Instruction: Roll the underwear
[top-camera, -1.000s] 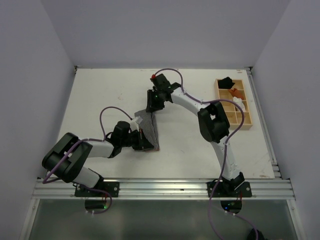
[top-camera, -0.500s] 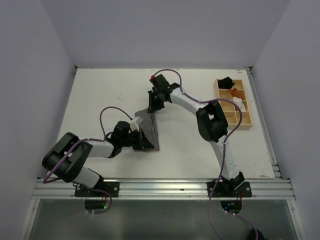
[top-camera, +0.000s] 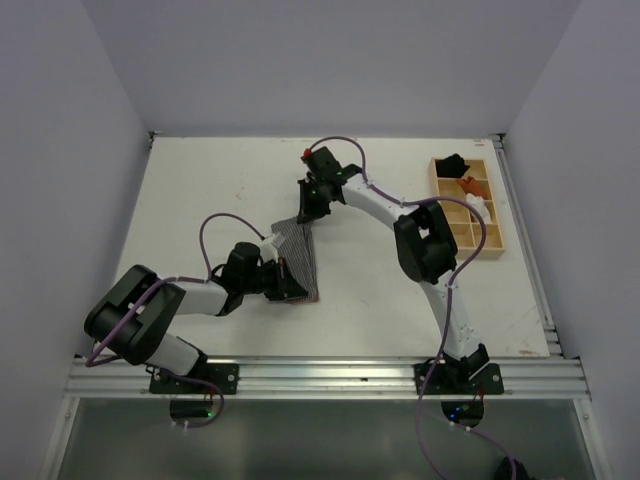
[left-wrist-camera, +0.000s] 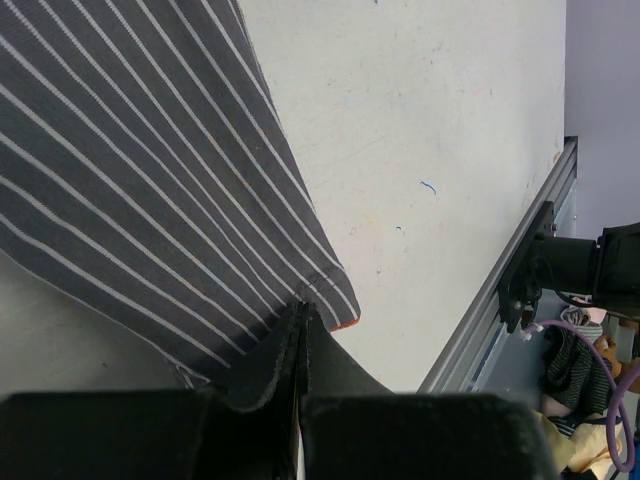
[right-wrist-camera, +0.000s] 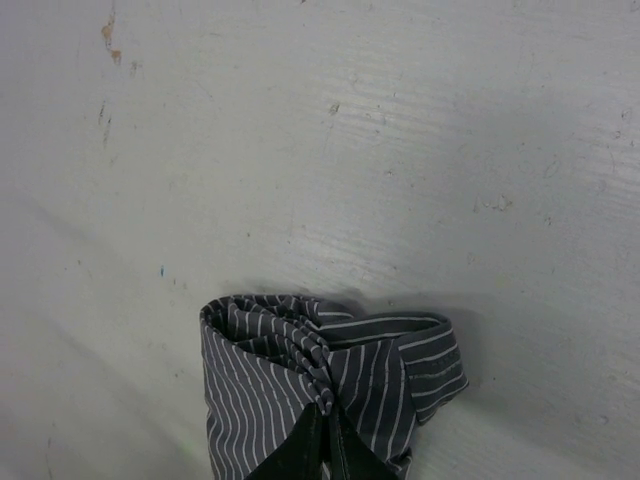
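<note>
The underwear (top-camera: 297, 258), grey with fine white stripes, lies as a folded strip in the middle of the table. My left gripper (top-camera: 290, 286) is shut on its near corner (left-wrist-camera: 318, 300), where an orange edge peeks out. At the far end my right gripper (top-camera: 305, 212) is shut on the cloth, and the fabric bunches into pleats around its fingertips (right-wrist-camera: 322, 410). The underwear's far end (right-wrist-camera: 330, 360) curls up off the table there. In the left wrist view the striped cloth (left-wrist-camera: 130, 180) fills the upper left.
A wooden divided tray (top-camera: 490, 235) stands at the table's right side, with small black, orange and white bundles in its far compartments. A metal rail (top-camera: 330, 375) runs along the near edge, also seen in the left wrist view as the rail (left-wrist-camera: 500, 300).
My right gripper has closed on the far end of the underwear, gathering the cloth. The left arm and its grip have stayed still.
</note>
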